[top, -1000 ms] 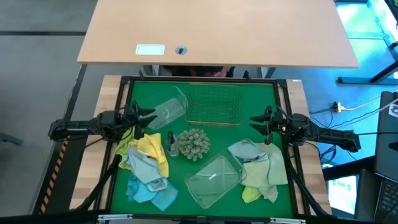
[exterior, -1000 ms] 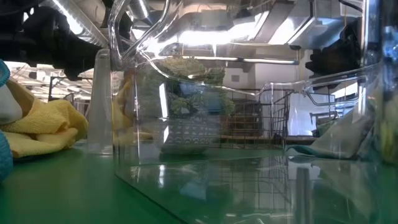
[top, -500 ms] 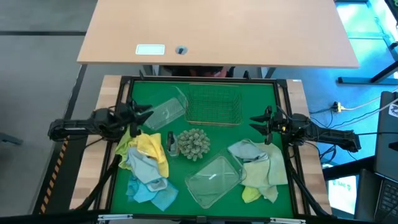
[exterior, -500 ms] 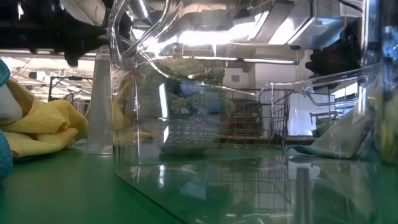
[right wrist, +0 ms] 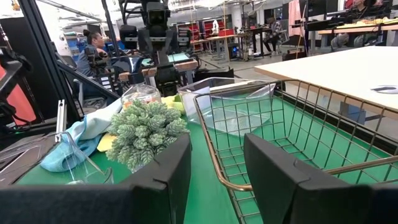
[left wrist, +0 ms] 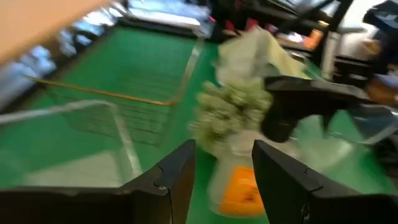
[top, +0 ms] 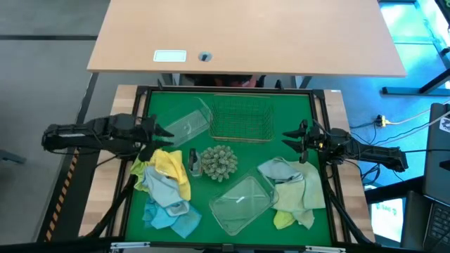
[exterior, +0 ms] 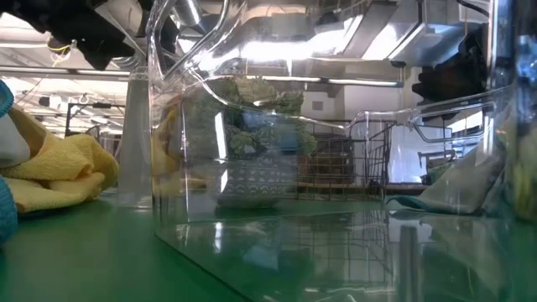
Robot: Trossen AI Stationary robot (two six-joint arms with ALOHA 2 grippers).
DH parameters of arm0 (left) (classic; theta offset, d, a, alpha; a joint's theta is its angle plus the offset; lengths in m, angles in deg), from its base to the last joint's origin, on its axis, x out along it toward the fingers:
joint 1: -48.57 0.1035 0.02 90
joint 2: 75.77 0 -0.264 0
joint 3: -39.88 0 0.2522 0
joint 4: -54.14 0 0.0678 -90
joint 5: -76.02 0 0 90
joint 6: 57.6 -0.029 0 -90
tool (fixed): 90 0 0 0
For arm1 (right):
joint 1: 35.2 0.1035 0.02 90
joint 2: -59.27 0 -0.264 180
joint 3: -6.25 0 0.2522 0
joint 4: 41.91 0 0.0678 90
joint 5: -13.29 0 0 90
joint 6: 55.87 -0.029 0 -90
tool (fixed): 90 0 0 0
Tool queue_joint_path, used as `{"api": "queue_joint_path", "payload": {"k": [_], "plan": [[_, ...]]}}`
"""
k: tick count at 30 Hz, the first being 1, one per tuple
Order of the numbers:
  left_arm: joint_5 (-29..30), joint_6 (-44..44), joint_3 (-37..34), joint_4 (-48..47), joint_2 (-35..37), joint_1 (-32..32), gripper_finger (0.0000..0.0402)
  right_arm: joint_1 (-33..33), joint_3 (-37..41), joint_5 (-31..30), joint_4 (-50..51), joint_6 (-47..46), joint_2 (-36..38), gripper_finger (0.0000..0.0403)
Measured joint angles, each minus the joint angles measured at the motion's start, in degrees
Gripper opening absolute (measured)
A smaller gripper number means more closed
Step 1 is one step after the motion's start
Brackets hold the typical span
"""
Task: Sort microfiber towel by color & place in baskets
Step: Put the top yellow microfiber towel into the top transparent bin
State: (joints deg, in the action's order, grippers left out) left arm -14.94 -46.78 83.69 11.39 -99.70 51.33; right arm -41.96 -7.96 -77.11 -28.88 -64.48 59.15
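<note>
Green table [top: 225, 105]: at frame left we see the left gripper [top: 163, 131] released, at frame right the right gripper [top: 288, 136] released, both empty.

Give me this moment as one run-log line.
left gripper: open, empty, above left towel pile | right gripper: open, empty, beside wire basket | baskets: no towels inside

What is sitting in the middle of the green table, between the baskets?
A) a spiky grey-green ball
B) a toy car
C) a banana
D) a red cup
A: a spiky grey-green ball sits mid-table, in front of the wire basket and behind a clear tub.
</note>
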Motion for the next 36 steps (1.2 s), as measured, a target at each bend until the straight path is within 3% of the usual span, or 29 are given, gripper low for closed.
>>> {"api": "queue_joint_path", "payload": {"k": [11, 22, 36], "plan": [[-3.1, 1.2, 0.3, -0.1, -14.8, -5.3, 0.0153, 0.0, 0.0, 0.0, 0.0, 0.0, 0.0, 0.0147], [0.4, 0.8, 0.3, -0.2, -22.2, -12.5, 0.0153, 0.0, 0.0, 0.0, 0.0, 0.0, 0.0, 0.0147], [4.6, 0.6, 0.3, -6.0, -28.9, -15.4, 0.0153, 0.0, 0.0, 0.0, 0.0, 0.0, 0.0, 0.0147]]}}
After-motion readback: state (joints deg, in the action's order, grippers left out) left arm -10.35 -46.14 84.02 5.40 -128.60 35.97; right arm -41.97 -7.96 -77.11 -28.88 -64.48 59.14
